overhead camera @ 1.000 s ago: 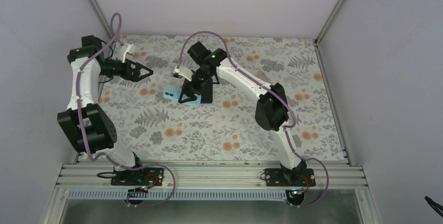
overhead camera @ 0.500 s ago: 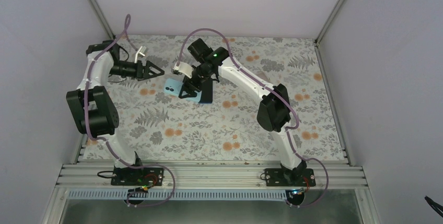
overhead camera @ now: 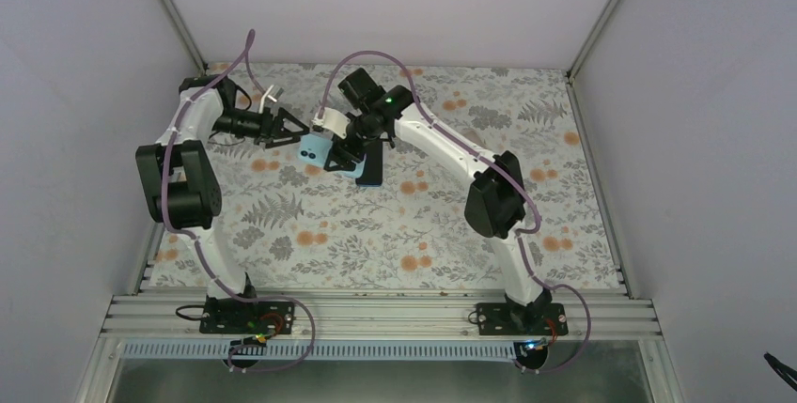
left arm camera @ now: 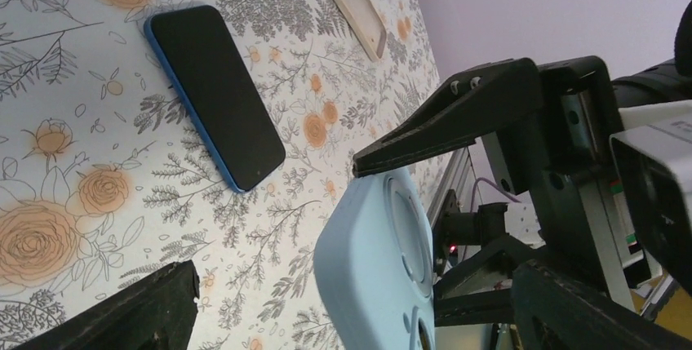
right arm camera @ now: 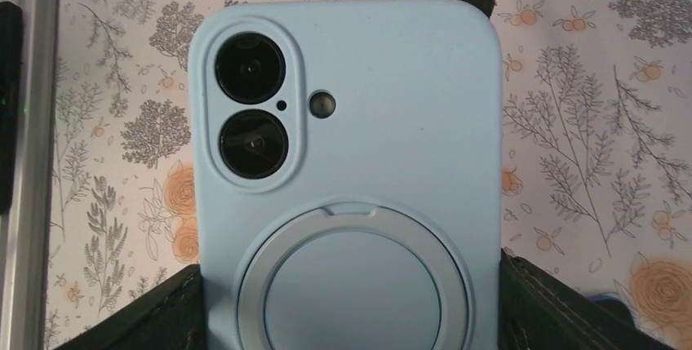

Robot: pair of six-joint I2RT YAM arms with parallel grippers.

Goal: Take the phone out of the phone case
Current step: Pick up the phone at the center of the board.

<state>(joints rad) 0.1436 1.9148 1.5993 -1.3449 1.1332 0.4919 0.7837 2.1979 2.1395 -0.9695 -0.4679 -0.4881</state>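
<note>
Phone (right arm camera: 351,162) is held above floral table (overhead camera: 423,234), its long edges clamped by right gripper (overhead camera: 350,154). Left gripper (overhead camera: 289,128) is spread wide just beside its camera end. Phone case (left arm camera: 355,3) lies apart, beyond dark phone (left arm camera: 216,97).

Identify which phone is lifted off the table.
The pale-blue phone, gripped by the right end effector; the black-screened phone with the blue rim lies flat on the table.

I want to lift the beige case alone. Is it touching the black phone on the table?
Apart. The left wrist view shows flowered cloth between the beige case and the black phone.
</note>
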